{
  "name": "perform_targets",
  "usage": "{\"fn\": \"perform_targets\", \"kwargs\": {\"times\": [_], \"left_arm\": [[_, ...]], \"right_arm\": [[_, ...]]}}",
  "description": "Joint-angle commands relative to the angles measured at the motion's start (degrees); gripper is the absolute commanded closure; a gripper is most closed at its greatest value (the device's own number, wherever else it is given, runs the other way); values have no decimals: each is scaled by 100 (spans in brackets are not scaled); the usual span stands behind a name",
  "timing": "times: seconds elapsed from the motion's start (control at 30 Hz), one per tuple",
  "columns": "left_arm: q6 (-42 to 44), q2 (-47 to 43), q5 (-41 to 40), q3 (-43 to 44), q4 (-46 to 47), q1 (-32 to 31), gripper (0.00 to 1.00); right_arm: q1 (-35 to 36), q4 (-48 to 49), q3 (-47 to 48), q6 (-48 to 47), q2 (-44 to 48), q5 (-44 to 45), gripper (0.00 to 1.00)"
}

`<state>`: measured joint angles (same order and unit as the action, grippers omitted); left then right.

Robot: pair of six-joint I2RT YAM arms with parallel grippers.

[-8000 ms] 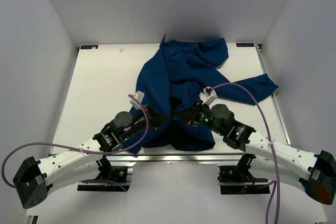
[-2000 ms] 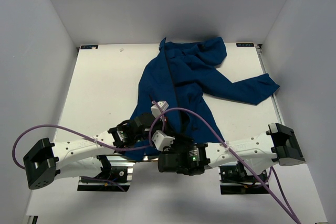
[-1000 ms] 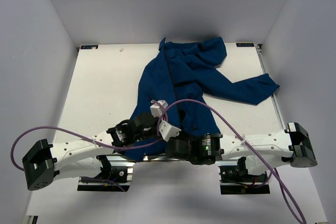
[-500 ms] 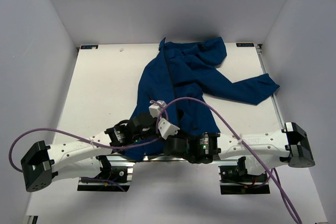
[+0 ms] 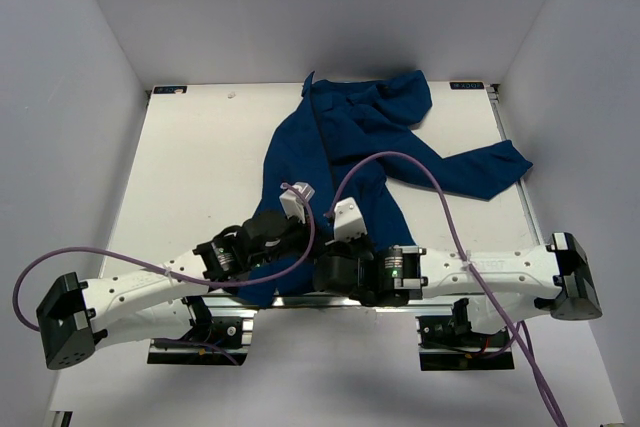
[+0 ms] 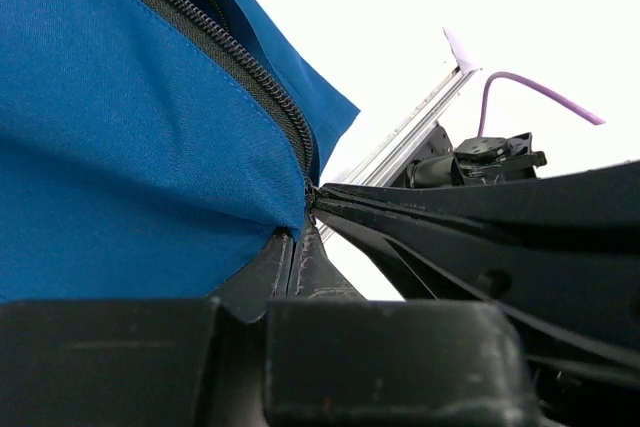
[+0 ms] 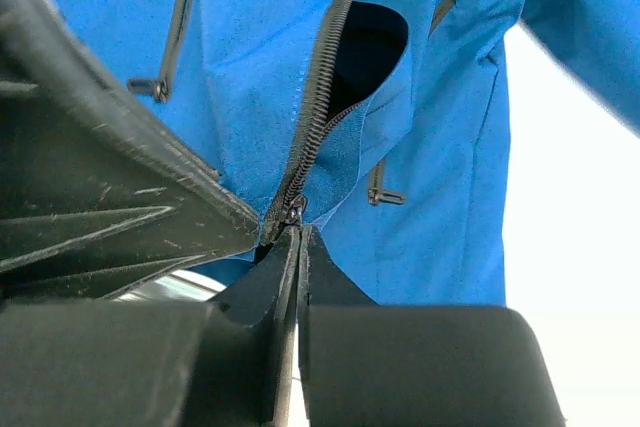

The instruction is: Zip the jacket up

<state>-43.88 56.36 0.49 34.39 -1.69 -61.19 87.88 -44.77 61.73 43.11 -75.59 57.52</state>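
The royal-blue jacket lies spread on the white table, collar at the far side. My left gripper is shut on the jacket's hem at the bottom end of the dark zipper. My right gripper is right beside it, jaws shut on the small zipper pull. In the right wrist view the zipper is joined for a short stretch above the pull. Higher up it gapes over the black lining.
One sleeve reaches toward the table's right edge. A purple cable arcs over the jacket's lower half. The metal rail of the near table edge lies just behind both wrists. Bare white table lies to the left.
My right gripper has turned at the jacket's hem and closed beside the left gripper. The left wrist has shifted slightly toward the near edge.
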Motion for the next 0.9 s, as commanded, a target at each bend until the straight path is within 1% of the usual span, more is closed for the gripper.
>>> {"fn": "perform_targets", "kwargs": {"times": [0.0, 0.2, 0.3, 0.33, 0.4, 0.43, 0.47, 0.5, 0.53, 0.57, 0.63, 0.7, 0.73, 0.8, 0.87], "left_arm": [[116, -230, 619, 85, -832, -86, 100], [134, -327, 628, 138, -1149, -86, 100], [151, -362, 584, 155, -1280, -86, 100], [160, -345, 575, 164, -1298, -86, 100], [204, -327, 409, 199, -1456, -86, 100], [239, -327, 312, 252, -1500, -86, 100], [265, -327, 233, 296, -1614, -86, 100], [301, -345, 119, 340, -1684, -86, 100], [353, -362, -82, 427, -1729, -86, 100], [371, -406, -250, 480, -1860, -86, 100], [450, -467, -496, 594, -1992, -86, 100], [511, -564, -594, 621, -2089, -86, 100], [564, -591, -620, 621, -2107, -86, 100], [608, -626, -629, 639, -2160, -86, 100], [635, -626, -542, 613, -2177, -86, 100]], "right_arm": [[-464, -1051, 31, 584, 299, 1605, 100], [-886, -1235, 40, 549, 291, 1640, 100], [-948, -947, 23, -38, 369, 1491, 100], [-956, -128, -134, -1388, 439, 1082, 100], [-974, 843, -407, -2846, 729, 256, 100], [-992, 1465, -547, -3818, 861, -819, 100], [-1053, 1663, -757, -4132, 1079, -1326, 100], [-1123, 1726, -777, -4283, 1143, -1835, 100], [-1184, 1700, -699, -4468, 1178, -2789, 100], [-1281, 1509, -437, -4539, 1204, -3233, 100], [-1291, 1436, -259, -4653, 1205, -3955, 100], [-1299, 1296, -48, -4829, 1144, -4186, 100], [-1308, 1235, 22, -4856, 1082, -4109, 100], [-1317, 1147, 215, -4708, 871, -3715, 100], [-1334, 1120, 330, -4541, 591, -2864, 100]]}}
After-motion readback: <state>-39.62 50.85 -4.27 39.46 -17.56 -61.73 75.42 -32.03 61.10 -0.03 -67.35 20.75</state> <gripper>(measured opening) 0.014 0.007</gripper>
